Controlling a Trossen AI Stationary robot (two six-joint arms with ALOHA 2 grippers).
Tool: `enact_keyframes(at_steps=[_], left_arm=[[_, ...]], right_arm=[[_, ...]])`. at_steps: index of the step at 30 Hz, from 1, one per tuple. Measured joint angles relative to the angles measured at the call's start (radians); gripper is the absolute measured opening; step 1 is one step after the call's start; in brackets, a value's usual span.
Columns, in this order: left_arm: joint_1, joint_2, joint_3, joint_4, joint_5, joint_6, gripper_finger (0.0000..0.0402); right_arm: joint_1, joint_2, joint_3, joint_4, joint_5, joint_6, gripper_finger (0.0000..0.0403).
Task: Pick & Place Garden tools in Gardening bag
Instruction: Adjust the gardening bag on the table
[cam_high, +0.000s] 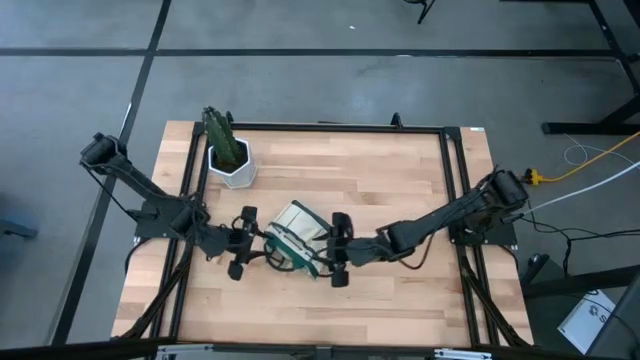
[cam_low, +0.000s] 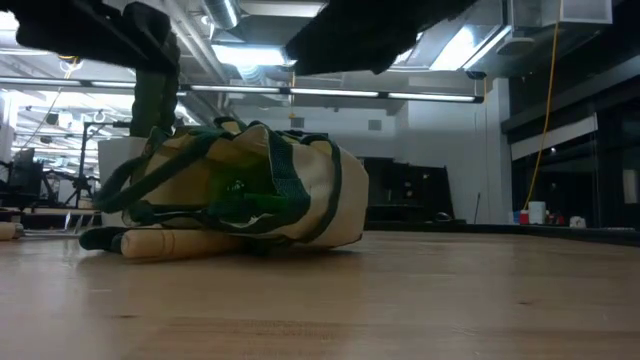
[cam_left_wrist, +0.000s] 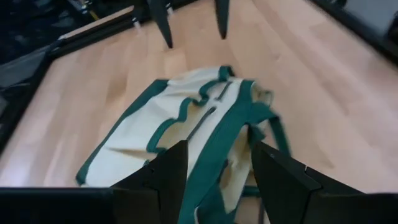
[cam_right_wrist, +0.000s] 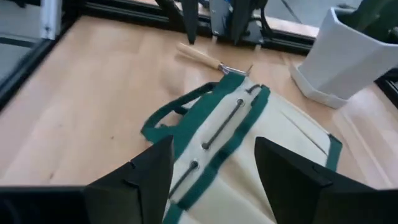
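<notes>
**Operator:** High view status: where is the gardening bag (cam_high: 297, 232), and how do the arms stand?

**Technician:** The bag lies tipped on its side near the middle of the table (cam_high: 400, 180), between the two arms. The left gripper (cam_high: 243, 243) sits just beside the bag's one end, the right gripper (cam_high: 338, 250) just beside the other. Both sets of fingers stand spread. The right wrist view shows part of the bag through the gap between that arm's fingers. In the left wrist view, the bag's green strap (cam_left_wrist: 214, 158) runs up through the gap between the fingers, but whether they touch it cannot be determined.

**Operator:** Which tools are accounted for?

**Technician:** One wooden-handled tool (cam_right_wrist: 205, 57) lies on the table, its metal end touching or just entering the bag's green-trimmed edge; which of the two, the views do not settle. The low view shows the wooden handle projecting along the tabletop from under the bag. The remaining tools are not visible on the open table; whether they are inside the bag cannot be confirmed. The potted plant (cam_high: 228, 150) stands well apart, toward the far left of the table.

**Operator:** Assessment?

**Technician:** Probably late stage. Remaining: seat the projecting tool fully, and possibly right the bag.
</notes>
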Motion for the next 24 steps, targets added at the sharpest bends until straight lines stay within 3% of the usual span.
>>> enact_keyframes(at_steps=[8,24], left_arm=[[-0.032,0.081,0.0,0.003,-0.105,-0.034,0.0173],[-0.107,0.083,0.0,-0.008,-0.116,-0.137,0.0173]], right_arm=[[-0.014,0.129,0.158,-0.127,0.093,0.005,0.0224],[-0.093,0.208,0.176,-0.156,0.058,0.178,0.0216]])
